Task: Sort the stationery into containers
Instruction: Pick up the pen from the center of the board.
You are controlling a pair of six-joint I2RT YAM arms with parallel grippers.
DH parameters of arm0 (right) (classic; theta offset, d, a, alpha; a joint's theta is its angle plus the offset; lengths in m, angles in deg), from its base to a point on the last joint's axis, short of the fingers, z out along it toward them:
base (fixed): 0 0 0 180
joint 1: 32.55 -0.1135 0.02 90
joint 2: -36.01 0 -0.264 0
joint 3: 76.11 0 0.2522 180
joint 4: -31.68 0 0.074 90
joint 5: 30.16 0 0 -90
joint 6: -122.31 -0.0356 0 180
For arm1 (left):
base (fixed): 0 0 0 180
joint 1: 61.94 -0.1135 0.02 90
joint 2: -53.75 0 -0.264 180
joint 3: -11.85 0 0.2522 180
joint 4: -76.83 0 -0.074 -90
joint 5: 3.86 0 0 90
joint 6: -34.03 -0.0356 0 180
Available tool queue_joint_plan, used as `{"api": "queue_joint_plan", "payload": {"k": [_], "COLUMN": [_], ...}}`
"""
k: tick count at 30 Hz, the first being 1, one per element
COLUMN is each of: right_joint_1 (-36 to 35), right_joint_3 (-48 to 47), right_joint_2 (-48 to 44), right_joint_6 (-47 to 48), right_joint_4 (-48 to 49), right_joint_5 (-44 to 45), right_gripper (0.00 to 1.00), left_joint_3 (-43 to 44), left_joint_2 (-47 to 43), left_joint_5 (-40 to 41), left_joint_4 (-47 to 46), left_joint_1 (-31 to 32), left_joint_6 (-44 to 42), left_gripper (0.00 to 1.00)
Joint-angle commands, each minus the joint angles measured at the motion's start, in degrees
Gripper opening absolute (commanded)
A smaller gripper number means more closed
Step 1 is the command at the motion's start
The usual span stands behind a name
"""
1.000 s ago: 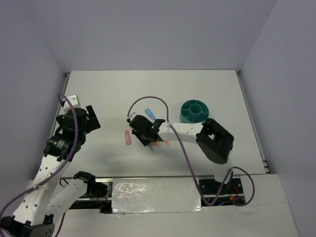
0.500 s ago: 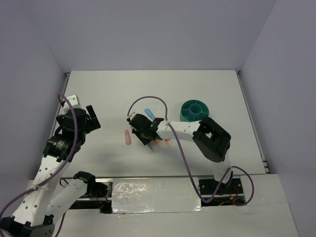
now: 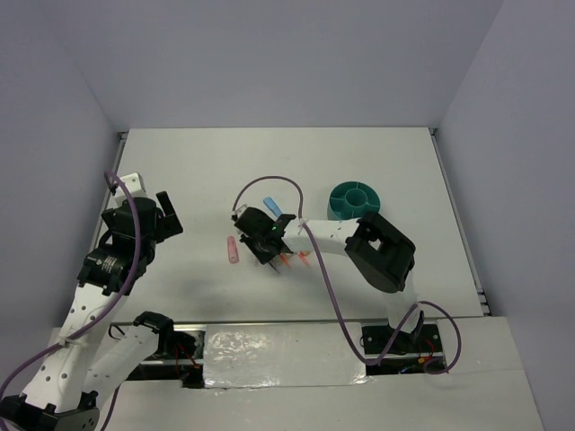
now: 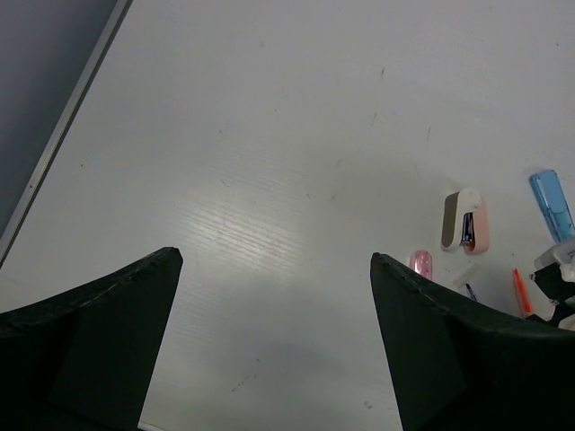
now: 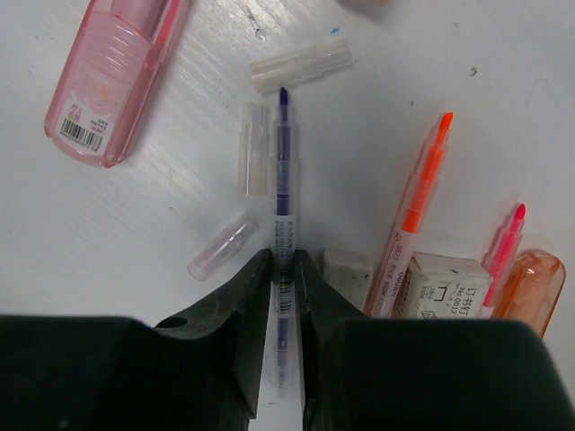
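**Right fingers pinched on a thin pen; the cup stands to the right**

On the left side, my left gripper (image 4: 274, 260) hangs above bare table (image 4: 269, 135) with its fingers wide apart and nothing between them. That arm is folded up near the left edge, well apart from the stationery, so I judge it has no part in this step.

In the middle, the right arm reaches to the left across the table, its wrist bent down over the small heap. The right gripper (image 5: 283, 269) has its fingers narrow, closed on the purple-tipped pen (image 5: 283, 180), which runs straight out between them. The hold is at the labelled rear part of the barrel. I think this is a good place, because the pen is light, stiff and smooth, and a grip near the thin tip could let it swing or slip. From the wrist view I cannot tell whether the pen is lifted or lies on the table.

Around it are the pink piece (image 5: 117, 72) to the left, three clear caps (image 5: 301, 65) near the tip, and the orange pen (image 5: 420, 202) and the small blocks (image 5: 445, 280) just beside on the right. These are light too and a careless lift could push them.

Further right stands the teal cup (image 3: 350, 214), well apart from the heap.
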Motion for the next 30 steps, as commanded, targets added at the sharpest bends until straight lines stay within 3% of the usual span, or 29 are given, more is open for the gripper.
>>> {"api": "queue_joint_plan", "payload": {"k": [1, 2, 5, 6, 12, 17, 19, 23, 30], "right_joint_1": [0.4, 0.4, 0.5, 0.5, 2.4, 5.4, 6.1, 7.0, 10.6], "right_joint_3": [0.7, 0.9, 1.7, 2.3, 2.2, 7.6, 10.1, 14.6, 20.2], "right_joint_2": [0.9, 0.7, 0.1, -0.5, -8.1, -23.5, -31.0, -39.7, -55.8], "right_joint_6": [-3.0, -3.4, -5.3, -5.8, -9.6, -11.7, -12.7, -14.3, -15.2], "right_joint_4": [-2.3, -2.6, -3.6, -3.5, -6.5, -6.2, -5.7, -9.3, -14.0], "right_joint_5": [1.2, 1.2, 2.3, 2.1, 5.0, 5.9, 5.9, 8.3, 10.0], "right_gripper": [0.23, 0.22, 0.03, 0.00, 0.00, 0.00, 0.00, 0.00, 0.00], "left_joint_3": [-0.3, -0.3, -0.2, -0.3, -0.6, 0.2, -2.0, -2.1, 1.2], "left_joint_2": [-0.7, -0.6, -0.6, -0.5, 0.2, 4.8, 7.1, 14.8, 30.0], "left_joint_5": [-0.2, -0.2, -0.2, -0.2, -1.6, -16.9, -18.3, -8.6, 2.0], "left_joint_4": [-2.0, -2.0, -2.0, -2.0, -2.7, -2.4, -4.8, -4.7, -2.3], "left_joint_1": [-0.2, -0.2, -0.2, -0.2, -0.2, 0.2, 4.8, 22.4, 39.6], "left_joint_6": [-1.1, -1.1, -1.2, -1.2, -1.4, 3.7, 9.1, 18.5, 33.8], "left_gripper": [0.99, 0.99, 0.99, 0.99, 0.99, 0.99, 0.99, 0.99, 0.99]}}
